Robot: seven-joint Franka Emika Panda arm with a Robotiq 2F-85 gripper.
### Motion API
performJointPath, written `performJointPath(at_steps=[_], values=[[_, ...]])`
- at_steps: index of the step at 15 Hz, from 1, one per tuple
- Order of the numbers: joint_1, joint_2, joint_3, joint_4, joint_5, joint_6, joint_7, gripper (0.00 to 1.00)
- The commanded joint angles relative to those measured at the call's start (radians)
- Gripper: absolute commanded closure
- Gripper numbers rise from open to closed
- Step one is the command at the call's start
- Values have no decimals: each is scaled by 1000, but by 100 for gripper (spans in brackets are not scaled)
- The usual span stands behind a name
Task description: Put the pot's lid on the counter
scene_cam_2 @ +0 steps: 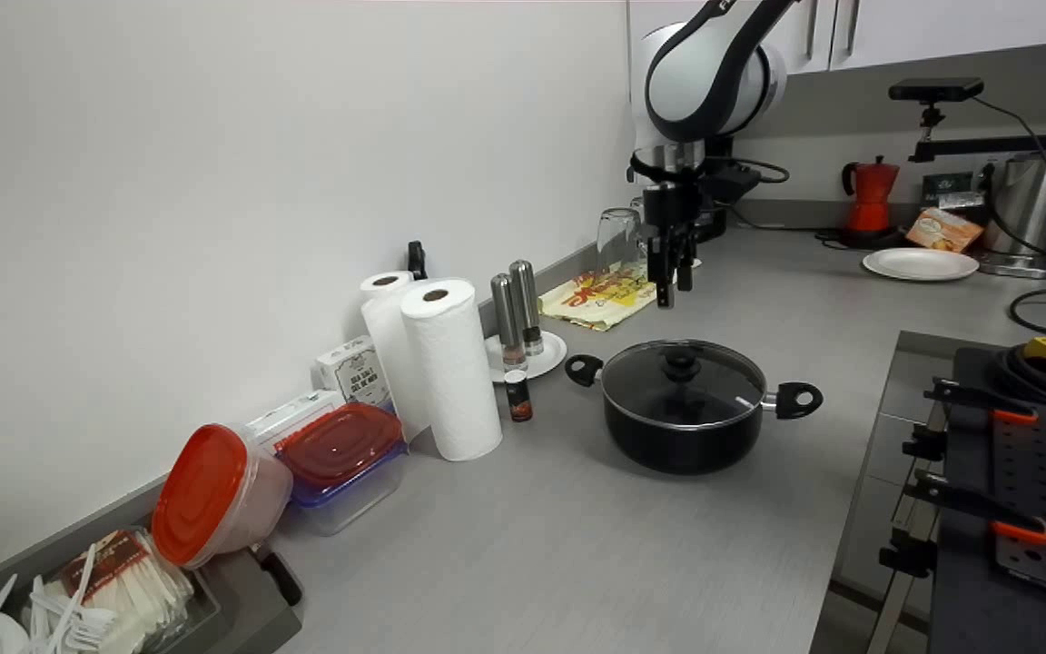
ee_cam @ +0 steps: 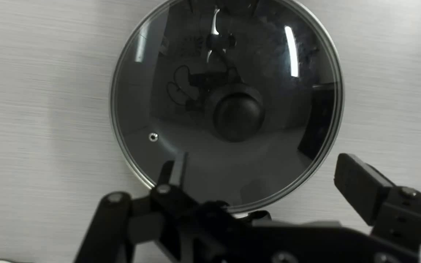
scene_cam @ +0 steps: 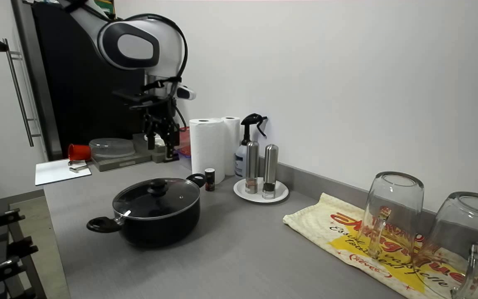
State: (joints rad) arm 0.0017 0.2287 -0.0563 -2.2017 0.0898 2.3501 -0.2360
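Grey table [scene_cam: 239, 257] bears a covered cooking pot [scene_cam: 160, 228]

A white Franka Panda arm [scene_cam: 156, 45] extends over the table. Beneath it stands the black pot, upright, with the domed glass lid [scene_cam_2: 682, 400] seated across its top. The pincer [ee_cam: 263, 160] hangs above the lid, apart from it, fingers [ee_cam: 360, 190] spread wide. Near the pot stands a small dark jar [scene_cam_2: 518, 396]; the lid's black centre knob [ee_cam: 238, 117] points upward.

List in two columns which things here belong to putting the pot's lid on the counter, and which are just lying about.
Part of the job:
gripper, open
lid, resting on the pot
counter

Just lying about:
paper towel rolls
spray bottle
steel grinders
printed cloth
upturned glass mugs
red moka pot
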Motion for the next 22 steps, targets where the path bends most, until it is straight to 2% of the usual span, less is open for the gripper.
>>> performJointPath(at_steps=[1, 6, 10, 15, 22], values=[[-22, 99, 21, 72, -2, 33, 52, 0], [-27, 164, 48, 87, 17, 45, 86, 0], [-26, 166, 64, 82, 10, 36, 109, 0], [-24, 141, 45, 48, -26, 34, 136, 0], [-32, 155, 47, 32, -19, 35, 131, 0]])
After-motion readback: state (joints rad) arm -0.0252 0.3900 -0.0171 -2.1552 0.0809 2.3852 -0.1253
